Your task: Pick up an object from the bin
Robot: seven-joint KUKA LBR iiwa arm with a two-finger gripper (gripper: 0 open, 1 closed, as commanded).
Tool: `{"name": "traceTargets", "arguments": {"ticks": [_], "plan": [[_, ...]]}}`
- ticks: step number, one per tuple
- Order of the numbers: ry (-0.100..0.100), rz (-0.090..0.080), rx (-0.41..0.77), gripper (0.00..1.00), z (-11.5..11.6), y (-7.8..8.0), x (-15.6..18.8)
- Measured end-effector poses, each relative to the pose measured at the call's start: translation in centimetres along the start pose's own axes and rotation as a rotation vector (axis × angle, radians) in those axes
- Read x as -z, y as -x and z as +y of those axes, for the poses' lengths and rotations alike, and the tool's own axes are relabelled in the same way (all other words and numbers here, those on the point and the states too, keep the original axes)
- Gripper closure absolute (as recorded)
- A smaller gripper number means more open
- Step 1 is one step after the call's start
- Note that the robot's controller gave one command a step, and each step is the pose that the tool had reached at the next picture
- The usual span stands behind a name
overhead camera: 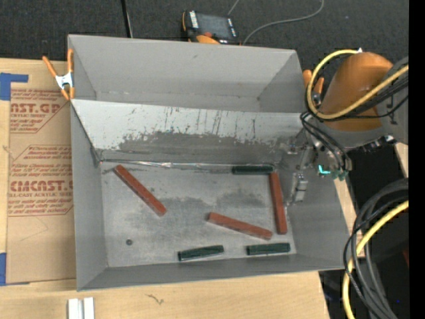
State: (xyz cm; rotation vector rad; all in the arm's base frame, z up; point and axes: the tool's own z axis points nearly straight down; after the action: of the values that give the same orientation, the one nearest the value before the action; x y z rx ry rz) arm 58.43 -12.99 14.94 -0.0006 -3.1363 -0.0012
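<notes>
Your tool (300, 186) hangs at the right side of the bin (179, 65), low against its sloping right wall. Above it are the arm's rounded orange cover (352, 85) and looped yellow cables (372, 102). You cannot tell whether the tool is apart or together.

The bin is grey sheet metal with slanted walls and a flat floor. The floor is scuffed and streaked, most heavily along the foot of the bin's far wall.

Six slim, straight sticks lie flat on the floor. Three are matte red-brown and three are dark green and shorter.

The right-hand red stick (277, 205) is the one nearest your tool. It runs along the foot of the bin's right wall, with its far end just beside the tool. The middle red stick (239, 226) slants across the bin's centre, and its right end comes close to the first stick's near end. The left red stick (139, 190) lies diagonally in the bin's left half, well apart from the others.

The far green stick (252, 170) sits at the foot of the bin's far wall, near the right-hand stick's far end. The near green stick (200, 252) and the corner green stick (268, 249) lie in line along the bin's near wall with a gap between them.

You have bare floor across the bin's centre-left. The right-hand stick is tight to its wall.
</notes>
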Motion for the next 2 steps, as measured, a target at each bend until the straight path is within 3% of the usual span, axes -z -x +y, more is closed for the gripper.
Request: {"name": "traceTargets", "arguments": {"ticks": [1, 2], "plan": [[0.004, 0.001, 0.021, 0.0, 10.5, -6.4, -3.8], [0.0, -0.002, 0.055, 0.0, 10.3, -5.8, -8.3]]}}
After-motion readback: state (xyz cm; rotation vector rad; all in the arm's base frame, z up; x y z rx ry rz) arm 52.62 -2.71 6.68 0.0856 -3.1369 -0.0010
